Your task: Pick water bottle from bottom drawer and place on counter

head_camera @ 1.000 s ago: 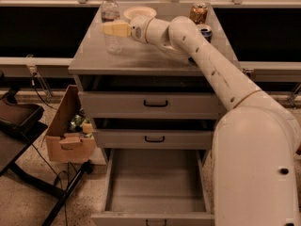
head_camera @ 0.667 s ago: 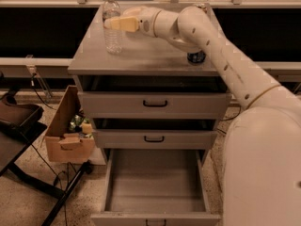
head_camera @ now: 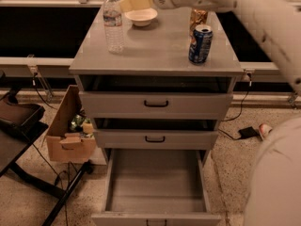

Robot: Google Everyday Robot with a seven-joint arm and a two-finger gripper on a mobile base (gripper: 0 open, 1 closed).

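The water bottle (head_camera: 114, 23), clear with a white cap and pale label, stands upright on the counter (head_camera: 155, 51) near its front left. My gripper (head_camera: 135, 1), with pale yellow fingers, hangs open just right of the bottle's cap and does not touch it. It is above a white bowl (head_camera: 141, 17). The bottom drawer (head_camera: 155, 189) is pulled out and holds nothing that I can see.
A blue soda can (head_camera: 201, 44) and an orange-brown can (head_camera: 198, 18) stand on the counter's right side. The two upper drawers are slightly ajar. A cardboard box (head_camera: 68, 133) and a black stand (head_camera: 23, 121) sit left of the cabinet. A power adapter (head_camera: 246, 132) lies on the floor to the right.
My gripper was around the bottle on the counter. It has moved up and to the right, leaving the bottle standing.
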